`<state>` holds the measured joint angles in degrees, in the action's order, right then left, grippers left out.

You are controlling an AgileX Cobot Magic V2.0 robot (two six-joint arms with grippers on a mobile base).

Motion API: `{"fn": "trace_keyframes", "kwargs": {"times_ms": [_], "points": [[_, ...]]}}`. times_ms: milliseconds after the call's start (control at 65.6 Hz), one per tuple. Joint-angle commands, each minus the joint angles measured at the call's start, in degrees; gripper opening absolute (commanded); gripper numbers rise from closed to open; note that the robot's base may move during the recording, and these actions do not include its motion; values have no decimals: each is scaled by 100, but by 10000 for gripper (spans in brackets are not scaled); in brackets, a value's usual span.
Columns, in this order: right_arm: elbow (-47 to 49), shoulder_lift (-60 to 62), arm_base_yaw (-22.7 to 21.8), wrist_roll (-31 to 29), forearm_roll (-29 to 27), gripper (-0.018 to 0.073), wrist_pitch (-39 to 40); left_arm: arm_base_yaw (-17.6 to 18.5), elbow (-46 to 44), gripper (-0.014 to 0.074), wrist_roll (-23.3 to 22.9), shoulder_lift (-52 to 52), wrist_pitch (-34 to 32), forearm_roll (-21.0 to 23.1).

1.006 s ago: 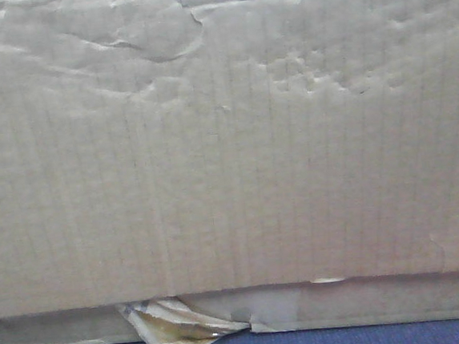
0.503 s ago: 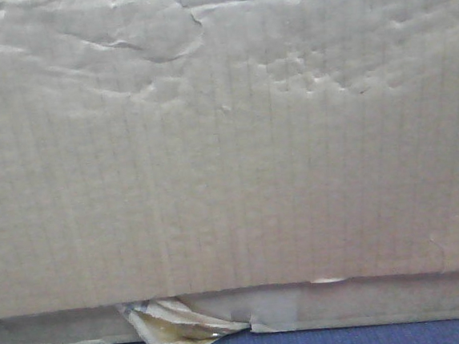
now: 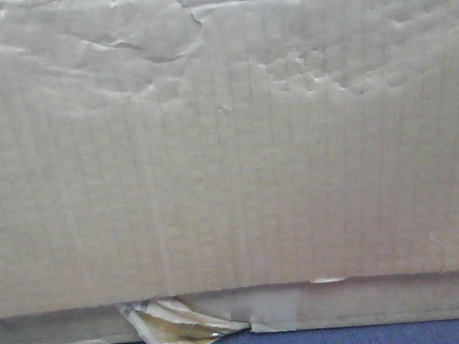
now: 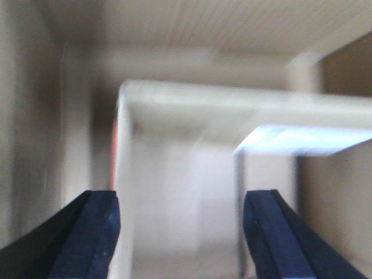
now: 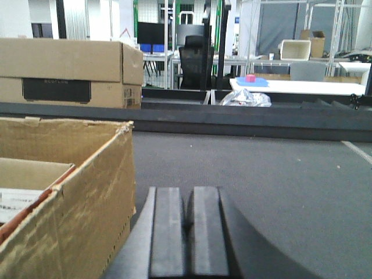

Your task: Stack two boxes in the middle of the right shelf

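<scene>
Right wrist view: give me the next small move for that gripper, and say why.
Probably open the right gripper: its fingers are pressed together with nothing between them, so it cannot take hold of cardboard as it is. The open cardboard box stands close beside it on the dark grey surface, its wall apart from the fingers.

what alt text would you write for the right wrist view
The right gripper, its jaws shut with nothing between them, sits low in the centre over a dark grey surface. An open, scuffed cardboard box stands close on the left. A closed carton sits farther back, with an office chair and a white table behind.
</scene>
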<state>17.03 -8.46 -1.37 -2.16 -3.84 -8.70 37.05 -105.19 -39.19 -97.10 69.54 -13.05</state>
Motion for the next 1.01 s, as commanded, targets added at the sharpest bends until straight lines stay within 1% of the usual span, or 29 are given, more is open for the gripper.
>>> {"fn": "trace_keyframes", "kwargs": {"times_ms": [0, 46, 107, 229, 274, 320, 381, 655, 747, 853, 990], "points": [[47, -21, -20, -15, 48, -168, 274, 21, -269, 359, 162, 125, 42, -316], [47, -21, -20, -15, 48, -168, 321, -38, -271, 359, 172, 165, 42, -389], [47, -21, -20, -15, 48, -168, 321, -142, -271, 359, 286, 239, 42, -390], [47, -21, -20, -15, 48, -168, 299, -408, -271, 359, 358, 421, 42, -378], [47, -21, -20, -15, 48, -168, 290, -483, -236, 359, 464, 496, 42, -378], [47, -21, -20, -15, 48, -168, 273, -602, -146, 359, 499, 612, 42, -367], [47, -21, -20, -15, 48, -168, 261, -675, -24, 359, 512, 688, 42, -356], [47, -21, -20, -15, 48, -168, 223, -709, 783, 359, 512, 714, 42, -356], [47, -21, -20, -15, 48, -168, 62, -709, 1045, 359, 512, 714, 42, -273], [47, -21, -20, -15, 48, -168, -182, -709, 1365, 359, 512, 714, 42, -273], [47, -21, -20, -15, 48, -168, -319, -709, 1682, 359, 512, 714, 42, -217]]}}
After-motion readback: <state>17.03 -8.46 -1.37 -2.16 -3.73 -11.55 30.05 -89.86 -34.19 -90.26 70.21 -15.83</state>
